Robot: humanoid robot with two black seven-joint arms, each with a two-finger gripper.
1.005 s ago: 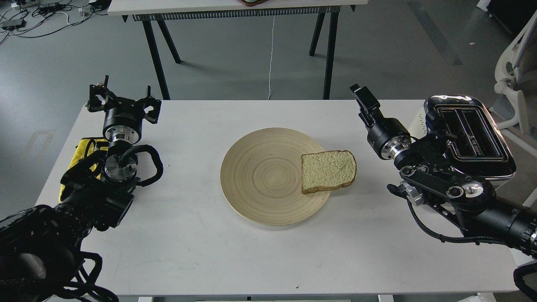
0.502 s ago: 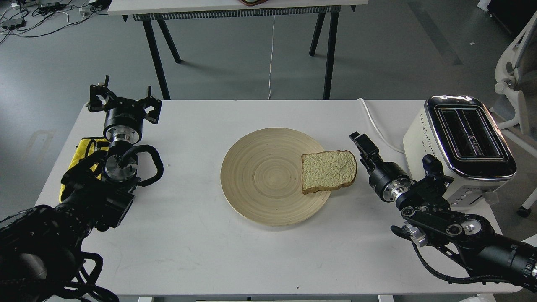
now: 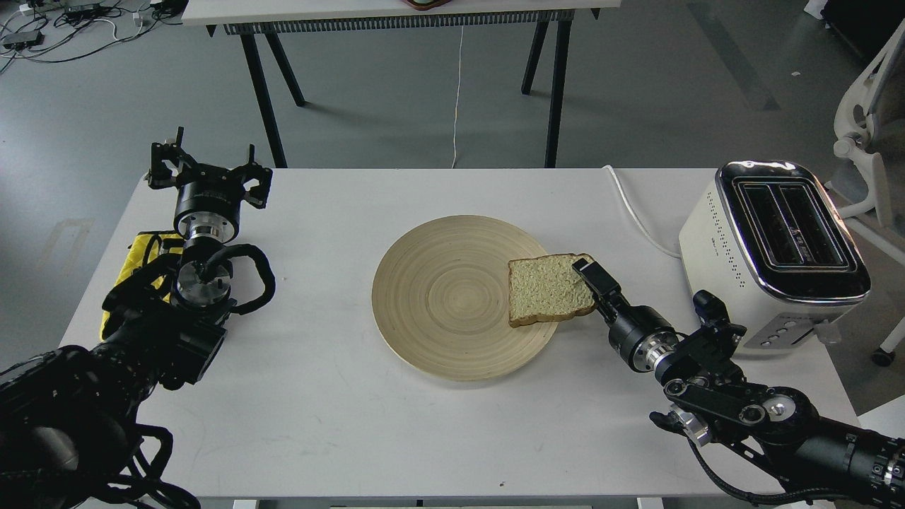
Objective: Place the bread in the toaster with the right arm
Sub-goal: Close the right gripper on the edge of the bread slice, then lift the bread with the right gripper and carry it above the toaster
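Note:
The bread (image 3: 548,288) is a pale speckled slice lying flat on the right rim of a round wooden plate (image 3: 438,297). The cream-white toaster (image 3: 778,247) stands at the table's right edge, its two black slots empty and its white cord (image 3: 636,215) trailing to the back. My right gripper (image 3: 590,276) is low, with its tip over the bread's right edge. It is seen edge-on, so I cannot tell its fingers apart or whether it touches the slice. My left gripper (image 3: 208,173) is at the table's far left, its fingers spread and empty.
A yellow object (image 3: 138,254) lies under my left arm at the table's left edge. A second table (image 3: 396,14) stands behind on the grey floor. A white chair (image 3: 870,134) is to the right of the toaster.
My right arm has swung down and left, from beside the toaster to the bread's right edge. The bread, plate and left arm have not moved.

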